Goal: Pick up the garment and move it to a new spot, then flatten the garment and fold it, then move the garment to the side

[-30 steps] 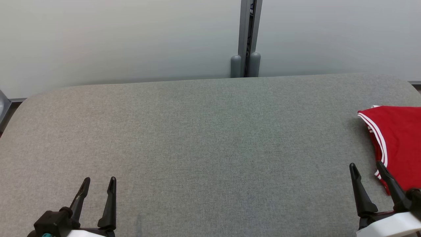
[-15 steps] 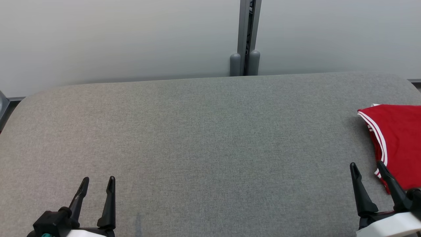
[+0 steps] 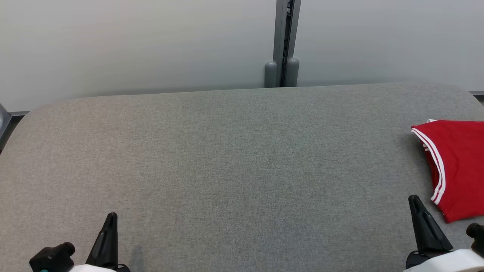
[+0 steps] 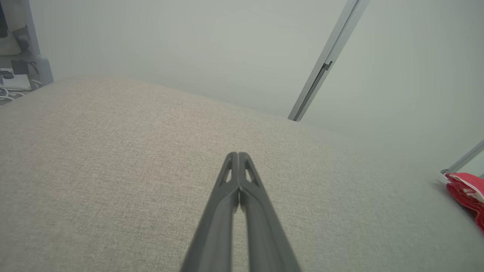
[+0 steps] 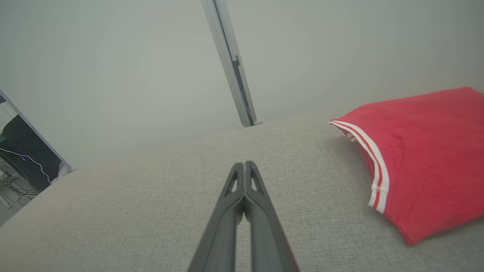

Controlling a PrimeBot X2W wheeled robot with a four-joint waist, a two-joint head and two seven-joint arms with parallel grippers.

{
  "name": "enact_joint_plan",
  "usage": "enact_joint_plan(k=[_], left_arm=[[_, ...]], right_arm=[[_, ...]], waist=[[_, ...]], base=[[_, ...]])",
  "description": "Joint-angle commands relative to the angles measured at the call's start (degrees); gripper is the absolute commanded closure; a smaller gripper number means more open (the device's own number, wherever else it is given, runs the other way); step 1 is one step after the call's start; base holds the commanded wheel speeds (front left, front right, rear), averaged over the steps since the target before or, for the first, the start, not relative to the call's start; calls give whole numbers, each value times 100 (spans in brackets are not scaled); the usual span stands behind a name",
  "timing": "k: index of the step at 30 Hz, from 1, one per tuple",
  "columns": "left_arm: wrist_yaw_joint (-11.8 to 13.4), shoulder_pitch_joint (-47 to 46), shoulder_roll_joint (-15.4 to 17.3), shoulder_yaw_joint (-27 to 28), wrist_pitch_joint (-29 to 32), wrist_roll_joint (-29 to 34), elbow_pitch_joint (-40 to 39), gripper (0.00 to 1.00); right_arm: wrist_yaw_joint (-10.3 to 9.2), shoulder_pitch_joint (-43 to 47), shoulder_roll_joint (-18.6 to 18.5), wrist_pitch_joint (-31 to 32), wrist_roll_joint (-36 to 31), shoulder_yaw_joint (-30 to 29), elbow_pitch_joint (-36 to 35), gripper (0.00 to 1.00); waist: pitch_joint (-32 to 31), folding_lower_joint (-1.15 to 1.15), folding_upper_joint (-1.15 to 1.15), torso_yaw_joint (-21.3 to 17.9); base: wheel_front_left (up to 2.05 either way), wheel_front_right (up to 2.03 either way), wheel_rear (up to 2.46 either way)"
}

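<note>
Fabric, grey and close-woven, covers the wide table point(image 3: 242, 162), the largest thing before the robot. Behind it stands a pale wall point(image 3: 132, 45), meeting the table's far edge.

Next in size is the red garment point(image 3: 459, 166). It lies on the table at the robot's far right, flat and squared off, with white-striped trim point(image 5: 374, 177) running down its near side and layers showing at the corner. To my eye it is already folded and set aside, so the task looks at or very near its end; I see nothing left but perhaps to tidy it.

Smaller again, the right gripper point(image 3: 414, 198) sits low beside the garment, near its lower corner but apart from it, fingers pressed together on nothing. The left gripper point(image 3: 111, 216) waits at the opposite side, its fingers likewise together and empty, well apart from the cloth.

As for room, the whole middle of the table between the two arms is bare. The far corners are rounded. The garment runs past the right side of the head view, so I cannot tell how close it lies to the table's right edge. A thin grey post point(image 3: 283, 41) splits the wall, smallest of all.
</note>
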Motion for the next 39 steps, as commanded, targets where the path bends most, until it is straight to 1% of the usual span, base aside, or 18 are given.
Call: enact_joint_plan(k=[1,13,14,39], left_arm=[[-58,-137,25,115,56,-215,-79,100],[-222,-215,-99,434,406,-1182,-54,100],[-222,-215,-99,434,406,-1182,-54,100],[-506,-351,-335,995,1020,-2812,-11,100]], right_arm=[[0,-138,-42,7,244,2,-49,100],[0,-221,-2,24,1361,92,49,100],[0,-221,-2,24,1361,92,49,100],[0,-360,79,64,3251,243,217,100]], waist=[[-1,0,0,1],[-12,0,0,7],[-12,0,0,7],[-32,0,0,21]], base=[[0,0,0],[0,0,0],[0,0,0],[0,0,0]])
